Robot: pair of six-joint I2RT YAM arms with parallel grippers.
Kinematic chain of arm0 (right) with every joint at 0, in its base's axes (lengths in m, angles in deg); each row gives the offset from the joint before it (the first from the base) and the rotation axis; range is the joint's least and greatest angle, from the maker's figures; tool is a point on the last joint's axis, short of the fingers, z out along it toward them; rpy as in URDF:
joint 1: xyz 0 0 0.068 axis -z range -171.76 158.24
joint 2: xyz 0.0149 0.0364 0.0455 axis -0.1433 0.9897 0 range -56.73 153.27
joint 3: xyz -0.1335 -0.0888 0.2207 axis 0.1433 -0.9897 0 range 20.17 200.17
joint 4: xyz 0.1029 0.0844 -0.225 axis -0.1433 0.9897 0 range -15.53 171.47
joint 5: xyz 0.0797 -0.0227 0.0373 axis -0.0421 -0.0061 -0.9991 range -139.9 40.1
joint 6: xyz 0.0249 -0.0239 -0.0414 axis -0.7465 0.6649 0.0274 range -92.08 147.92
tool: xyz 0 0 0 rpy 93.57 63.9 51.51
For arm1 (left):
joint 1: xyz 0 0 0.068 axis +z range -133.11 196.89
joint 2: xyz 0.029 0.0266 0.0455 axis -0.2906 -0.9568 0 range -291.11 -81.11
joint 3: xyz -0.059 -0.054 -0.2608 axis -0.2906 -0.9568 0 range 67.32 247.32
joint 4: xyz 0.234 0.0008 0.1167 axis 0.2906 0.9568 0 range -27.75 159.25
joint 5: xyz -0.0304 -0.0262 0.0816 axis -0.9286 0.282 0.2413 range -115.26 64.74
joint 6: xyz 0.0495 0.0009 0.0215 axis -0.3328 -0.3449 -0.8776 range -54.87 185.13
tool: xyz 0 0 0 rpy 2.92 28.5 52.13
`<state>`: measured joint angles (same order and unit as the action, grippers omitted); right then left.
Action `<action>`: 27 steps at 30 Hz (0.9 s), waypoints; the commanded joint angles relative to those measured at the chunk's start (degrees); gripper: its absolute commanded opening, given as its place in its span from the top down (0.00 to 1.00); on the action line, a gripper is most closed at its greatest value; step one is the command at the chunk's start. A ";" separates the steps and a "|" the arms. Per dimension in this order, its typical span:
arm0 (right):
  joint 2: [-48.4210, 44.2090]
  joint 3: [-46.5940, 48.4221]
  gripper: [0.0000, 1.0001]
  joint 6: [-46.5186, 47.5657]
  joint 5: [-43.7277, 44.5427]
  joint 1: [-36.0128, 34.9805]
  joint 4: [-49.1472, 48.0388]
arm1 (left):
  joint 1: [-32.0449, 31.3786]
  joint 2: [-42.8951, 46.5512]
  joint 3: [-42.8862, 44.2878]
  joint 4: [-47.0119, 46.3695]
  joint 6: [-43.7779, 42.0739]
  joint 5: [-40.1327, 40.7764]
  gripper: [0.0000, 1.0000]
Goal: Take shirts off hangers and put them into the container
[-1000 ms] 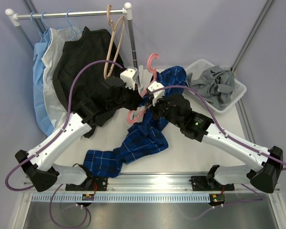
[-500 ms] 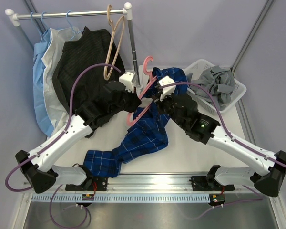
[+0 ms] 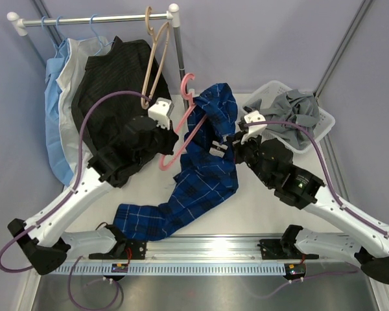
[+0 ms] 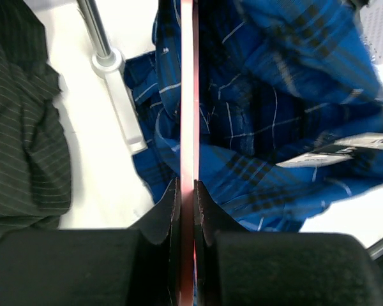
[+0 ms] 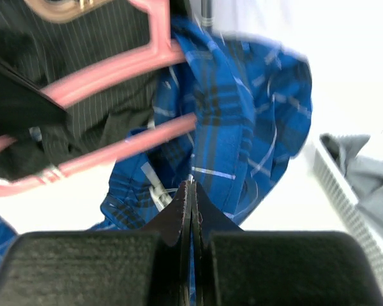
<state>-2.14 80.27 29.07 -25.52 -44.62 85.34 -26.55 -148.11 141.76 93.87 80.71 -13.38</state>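
The dark blue plaid shirt (image 3: 207, 162) hangs lifted between both arms, its tail trailing on the table. My left gripper (image 3: 174, 134) (image 4: 187, 185) is shut on the bar of the pink hanger (image 3: 181, 123) (image 4: 187, 95), which is tilted with its hook up. My right gripper (image 3: 230, 140) (image 5: 191, 185) is shut on a fold of the plaid shirt (image 5: 242, 115), to the right of the pink hanger (image 5: 115, 70). The grey shirt (image 3: 293, 110) lies in the white container (image 3: 319, 135). The tan hanger (image 3: 152, 65) hangs bare on the rack.
A black pinstriped shirt (image 3: 110, 110) and light blue and white shirts (image 3: 58, 97) hang from the rail (image 3: 84, 21) at the back left. The rack's upright post (image 3: 179, 58) and its foot (image 4: 108, 60) stand just behind the grippers.
The left gripper has carried the pink hanger to the left. The right gripper has pulled the plaid shirt up and rightward, toward the container.
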 commanded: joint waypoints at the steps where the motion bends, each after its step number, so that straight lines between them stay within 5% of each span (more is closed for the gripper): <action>1: 2.52 0.02 1.00 -3.96 -2.30 -0.31 4.93 | 0.46 7.40 -1.30 -3.67 -4.76 -0.88 1.00; 3: 4.90 2.90 0.90 -5.53 -5.57 -0.31 6.17 | 0.37 10.65 -2.62 -2.10 -6.07 -1.85 1.00; 5: 8.59 5.63 0.63 -6.07 -6.62 -0.31 7.41 | 0.37 11.98 -3.41 -1.38 -6.61 -3.70 1.00; 14: 25.29 29.09 0.25 -3.61 -7.41 3.46 12.42 | 0.37 14.71 -5.70 0.38 -7.93 -6.34 1.00; 27: 31.89 33.16 0.34 -3.34 -18.49 6.63 13.03 | 0.37 15.67 -4.56 0.38 -7.75 -9.06 1.00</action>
<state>30.14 113.05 24.72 -40.01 -38.20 98.10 -26.37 -133.97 135.48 98.61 73.95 -20.81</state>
